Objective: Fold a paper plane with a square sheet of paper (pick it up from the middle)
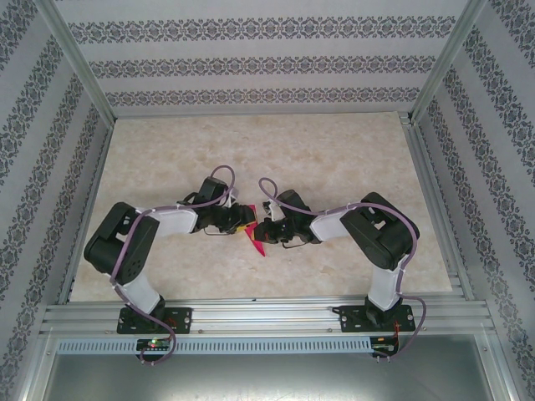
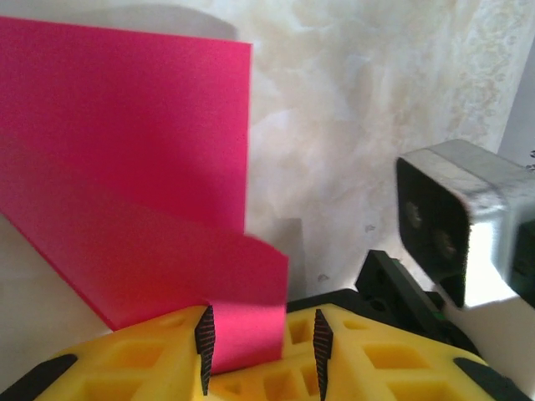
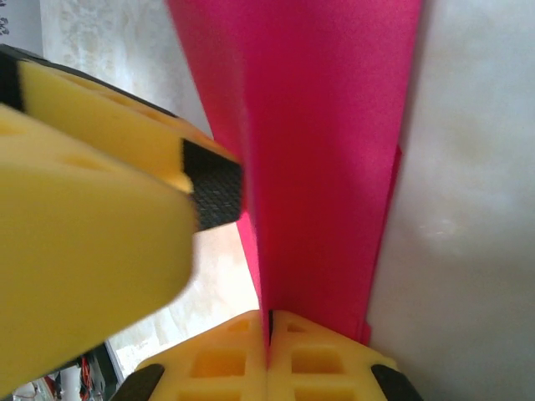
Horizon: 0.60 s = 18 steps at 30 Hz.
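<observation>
The right gripper (image 3: 269, 327) is clamped on the thin magenta-pink, partly folded square sheet of paper (image 3: 334, 167), which rises ahead of its jaws; the left gripper (image 2: 261, 338) straddles a flap, jaws apart. It should be light, limp and easily creased, so it is best pinched gently near a fold.

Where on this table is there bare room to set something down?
It is crowded mid-table, where the left claw and right claw meet at the pink paper. Beyond them, the far half of the table up to the back wall is bare. So is the near strip between the left arm's base and the right arm's base.
</observation>
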### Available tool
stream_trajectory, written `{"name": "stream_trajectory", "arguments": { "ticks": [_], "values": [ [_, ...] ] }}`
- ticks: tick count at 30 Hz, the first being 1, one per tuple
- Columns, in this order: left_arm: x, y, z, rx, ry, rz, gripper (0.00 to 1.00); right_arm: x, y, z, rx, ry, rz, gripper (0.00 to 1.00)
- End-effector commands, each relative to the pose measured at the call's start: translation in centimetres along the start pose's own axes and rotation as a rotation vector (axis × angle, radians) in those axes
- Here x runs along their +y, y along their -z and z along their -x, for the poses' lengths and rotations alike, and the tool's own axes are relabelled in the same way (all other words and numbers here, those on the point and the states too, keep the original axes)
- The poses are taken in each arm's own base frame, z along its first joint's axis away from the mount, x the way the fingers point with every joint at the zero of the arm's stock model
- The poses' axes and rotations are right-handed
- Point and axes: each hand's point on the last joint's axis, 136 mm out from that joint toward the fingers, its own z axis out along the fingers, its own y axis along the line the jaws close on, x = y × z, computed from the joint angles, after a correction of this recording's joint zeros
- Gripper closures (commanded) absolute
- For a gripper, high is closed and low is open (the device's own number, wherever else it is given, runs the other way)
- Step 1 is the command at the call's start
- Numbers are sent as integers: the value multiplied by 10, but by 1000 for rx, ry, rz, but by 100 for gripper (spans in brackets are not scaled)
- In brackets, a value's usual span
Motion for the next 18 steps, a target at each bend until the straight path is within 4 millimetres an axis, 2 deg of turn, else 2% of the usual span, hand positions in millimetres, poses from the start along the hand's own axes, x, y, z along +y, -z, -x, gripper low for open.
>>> {"name": "stream_trajectory", "arguments": {
  "ticks": [1, 5, 9, 18],
  "values": [
    [1, -10, 0, 10, -22, -3, 61, -38, -6, -18, 36, -75, -109, 100],
    [23, -18, -5, 35, 19, 65, 63, -36, -3, -15, 32, -64, -119, 94],
    [39, -17, -11, 38, 48, 123, 64, -31, 3, -14, 31, -39, -147, 88],
    [41, -14, -11, 35, 55, 145, 66, -3, 25, -11, -2, -5, -129, 81]
  ]
}}
